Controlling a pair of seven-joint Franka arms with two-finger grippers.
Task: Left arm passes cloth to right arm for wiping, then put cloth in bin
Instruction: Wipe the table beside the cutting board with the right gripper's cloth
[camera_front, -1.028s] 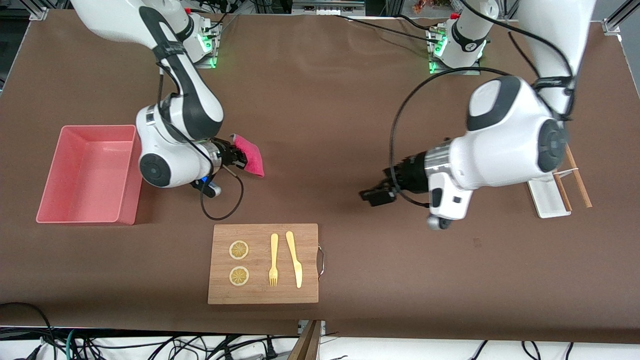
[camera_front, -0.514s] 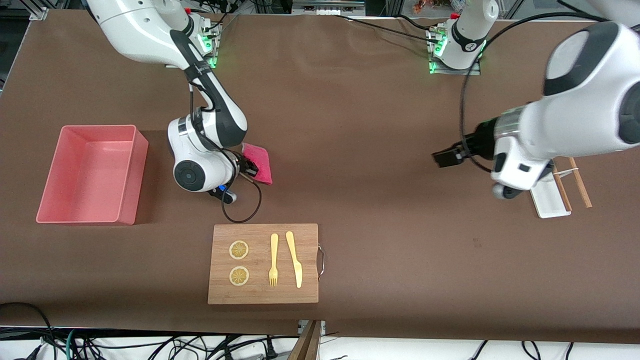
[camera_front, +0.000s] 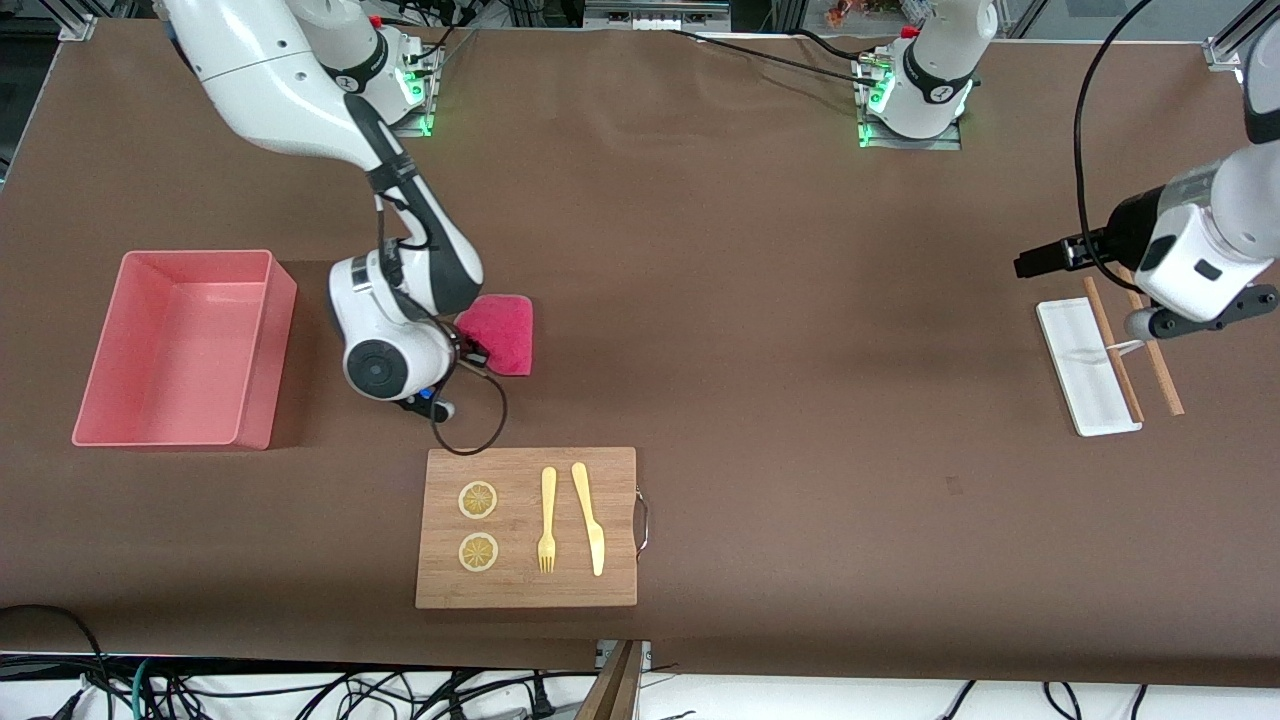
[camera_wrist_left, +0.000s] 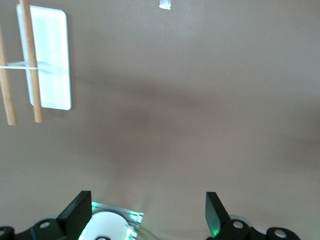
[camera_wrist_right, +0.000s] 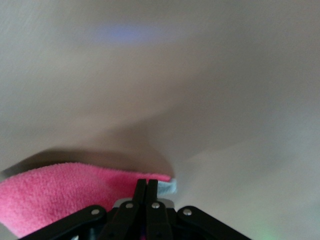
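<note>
- The right gripper (camera_front: 468, 352) is low over the brown table (camera_front: 750, 350), between the bin (camera_front: 180, 345) and the middle of the table, and farther from the front camera than the cutting board (camera_front: 527, 527).
- Its two fingers (camera_wrist_right: 145, 194) are pressed together on one edge of the cloth (camera_front: 497, 333); in the right wrist view the pink fabric comes out directly at the closed tips.
- The cloth spreads away from the right gripper toward the left arm's end of the table. It looks flat and close to the table surface, but I cannot tell if it really touches the table.
- In the right wrist view a small pale blue corner shows at the cloth's edge, just beside the fingertips.
- The bin stands near the right arm's end of the table, apart from the cloth, with the right arm's wrist between the two.
- The left gripper (camera_front: 1035, 263) is up over the left arm's end of the table, near the white tray (camera_front: 1075, 375). Its fingers (camera_wrist_left: 214, 212) are spread wide, and nothing is between them.
- Two wooden chopsticks (camera_front: 1150, 355) lie beside the white tray; one lies partly over its edge.
- On the cutting board lie two lemon slices (camera_front: 478, 525), a yellow fork (camera_front: 547, 519) and a yellow knife (camera_front: 588, 518). The board is nearer to the front camera than the cloth and does not touch it.
</note>
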